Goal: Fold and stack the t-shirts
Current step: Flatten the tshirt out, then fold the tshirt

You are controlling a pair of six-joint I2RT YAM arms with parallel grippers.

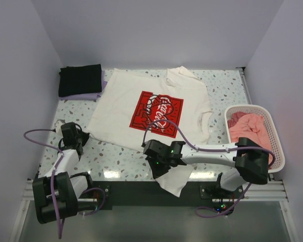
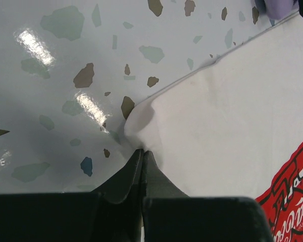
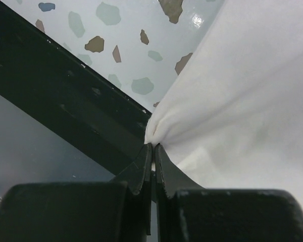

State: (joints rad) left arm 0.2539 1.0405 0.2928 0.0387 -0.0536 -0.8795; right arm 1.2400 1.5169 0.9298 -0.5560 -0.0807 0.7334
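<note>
A cream-white t-shirt (image 1: 159,113) with a red chest print lies spread flat on the table (image 1: 227,85). The left gripper (image 2: 143,154) is pinched tight on one hem corner, and the right gripper (image 3: 152,148) on a sleeve by the near edge. The cloth looks light and limp, so the corners seem the best hold.

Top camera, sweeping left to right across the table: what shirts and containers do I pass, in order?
black t-shirt, folded and lying on the lavender t-shirt → cream-white t-shirt, spread flat with its red print up → white basket, holding the salmon-pink t-shirt
</note>
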